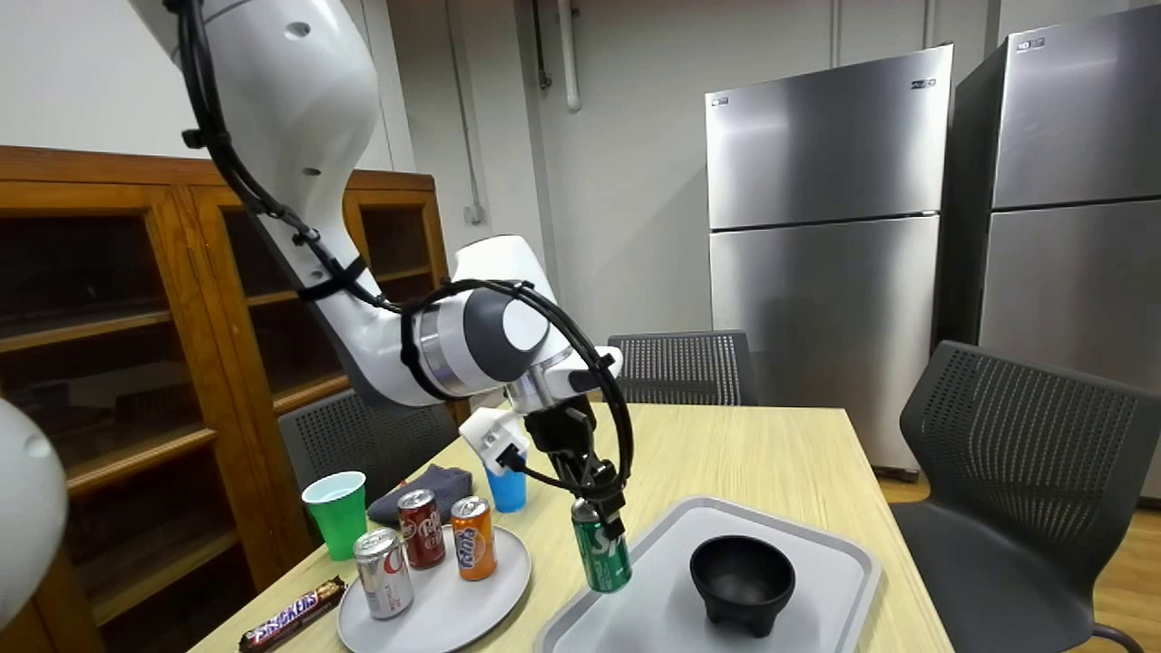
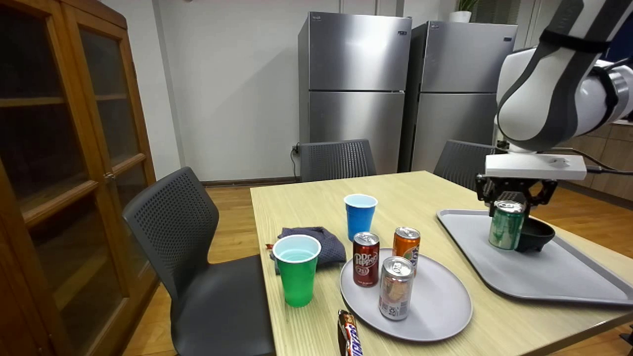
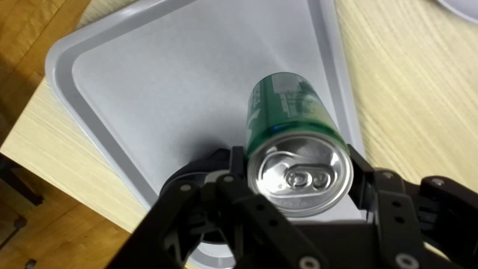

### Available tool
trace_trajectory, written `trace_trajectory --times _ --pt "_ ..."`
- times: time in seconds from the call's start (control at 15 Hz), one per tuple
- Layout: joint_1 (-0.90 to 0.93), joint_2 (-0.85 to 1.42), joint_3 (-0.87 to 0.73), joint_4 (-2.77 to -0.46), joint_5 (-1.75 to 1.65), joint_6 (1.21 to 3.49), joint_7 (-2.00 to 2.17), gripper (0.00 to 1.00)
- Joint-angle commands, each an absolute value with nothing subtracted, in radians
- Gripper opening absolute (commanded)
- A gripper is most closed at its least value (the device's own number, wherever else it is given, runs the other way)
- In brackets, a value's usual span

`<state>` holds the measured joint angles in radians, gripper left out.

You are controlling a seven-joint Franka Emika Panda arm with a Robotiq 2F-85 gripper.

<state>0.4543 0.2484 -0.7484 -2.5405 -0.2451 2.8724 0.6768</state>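
A green Sprite can [image 3: 289,99] sits between the black fingers of my gripper [image 3: 295,160], which press on its sides near the silver lid. In both exterior views the can [image 1: 605,558] [image 2: 505,230] is over the grey tray [image 1: 839,589], toward the side facing the plate. It appears raised off the tray, though the gap is hard to judge. A black bowl [image 1: 742,580] on small feet stands on the tray beside the can. From the wrist, the bowl [image 3: 198,164] is mostly hidden behind a finger.
A grey plate [image 2: 445,316] holds a Dr Pepper can [image 2: 366,262], a Fanta can [image 1: 473,540] and a silver can [image 1: 385,576]. Around it lie a green cup [image 2: 297,277], a blue cup [image 2: 360,217], a dark cloth [image 2: 326,247] and a Snickers bar [image 1: 292,617]. Chairs surround the table.
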Motion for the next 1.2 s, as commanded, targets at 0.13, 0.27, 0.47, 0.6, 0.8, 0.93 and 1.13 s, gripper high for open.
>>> trace_trajectory --times 0.13,0.27,0.47,0.6,0.8,0.93,1.13 --pt "0.536 0.163 -0.717 -2.573 -0.254 2.840 0.661 0.38" --pt "0.551 0.150 -0.685 -2.582 -0.241 2.836 0.642 0.38" --pt "0.560 0.135 -0.628 -2.595 -0.222 2.829 0.608 0.38" --pt "0.449 0.123 -0.494 -2.593 -0.261 2.816 0.619 0.38" --pt "0.344 0.127 -0.340 -2.594 -0.225 2.804 0.582 0.38" --pt "0.284 0.135 -0.253 -2.591 -0.193 2.798 0.544 0.38" --pt "0.224 0.149 -0.173 -2.584 -0.157 2.787 0.492 0.38"
